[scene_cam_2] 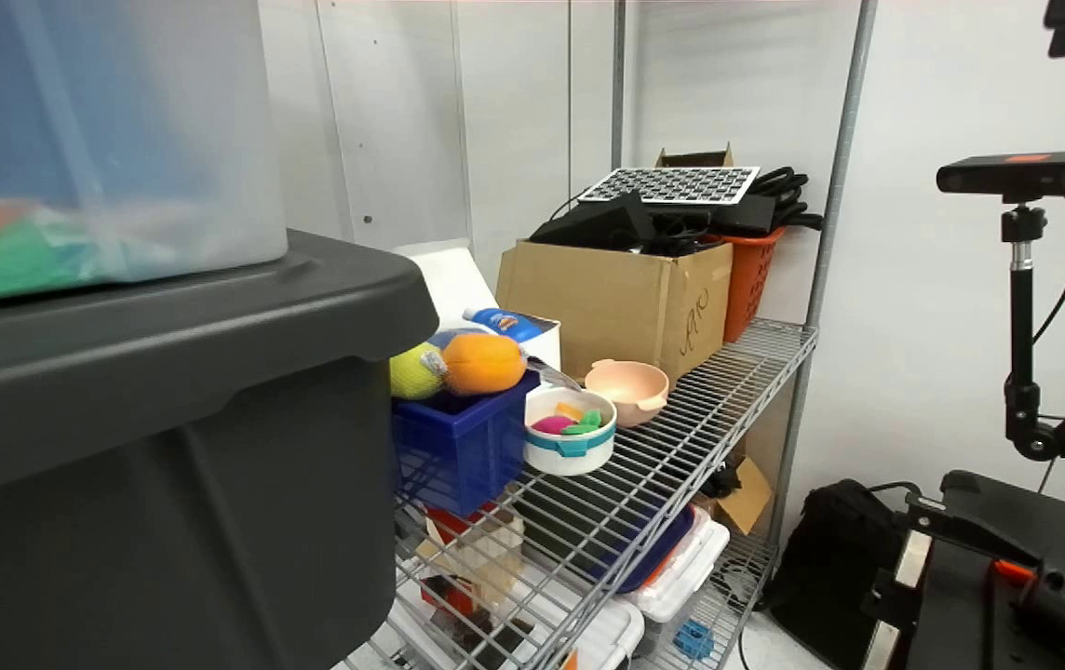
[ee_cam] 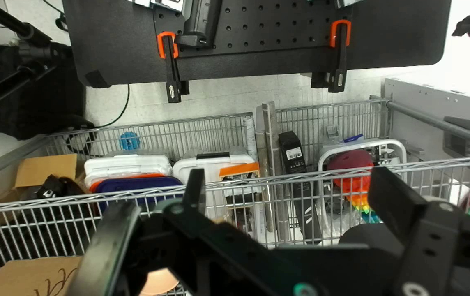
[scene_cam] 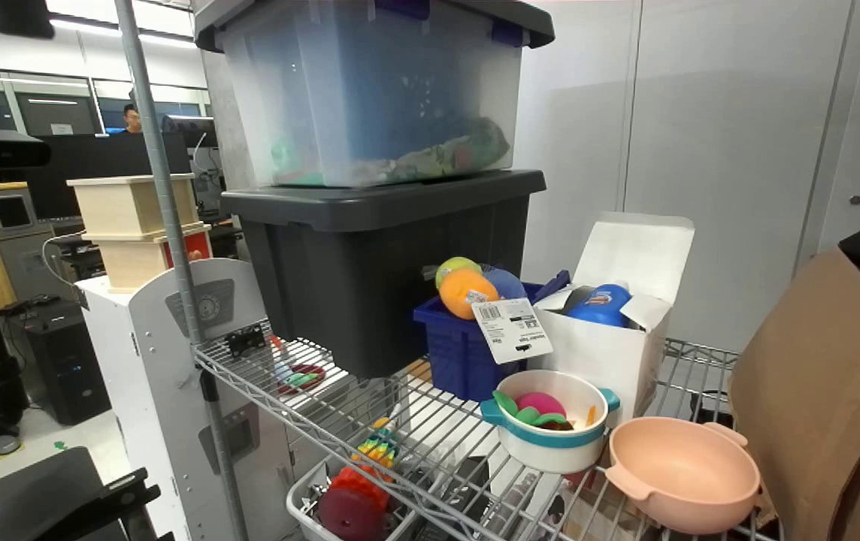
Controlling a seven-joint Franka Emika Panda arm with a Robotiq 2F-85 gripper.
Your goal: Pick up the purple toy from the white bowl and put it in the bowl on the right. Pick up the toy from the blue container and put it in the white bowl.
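Note:
The purple toy (scene_cam: 540,404), pinkish in colour, lies in the white bowl with teal handles (scene_cam: 550,454) among green and orange pieces. The toy (scene_cam_2: 553,424) and white bowl (scene_cam_2: 572,460) show in both exterior views. The peach bowl (scene_cam: 682,469) beside it looks empty; its edge shows in the wrist view (ee_cam: 160,281). The blue container (scene_cam: 466,370) holds an orange toy (scene_cam: 467,293) and a yellow-green toy (scene_cam: 454,268) on top. My gripper (ee_cam: 288,176) is open and empty in the wrist view, above the shelf's front edge. The white bowl and blue container are hidden there.
The wire shelf (scene_cam_2: 681,475) carries everything. A large dark bin (scene_cam: 377,278) with a clear bin (scene_cam: 370,98) on it stands beside the blue container. A white box (scene_cam: 603,349) stands behind the bowls. A cardboard box (scene_cam_2: 588,293) stands beyond the peach bowl.

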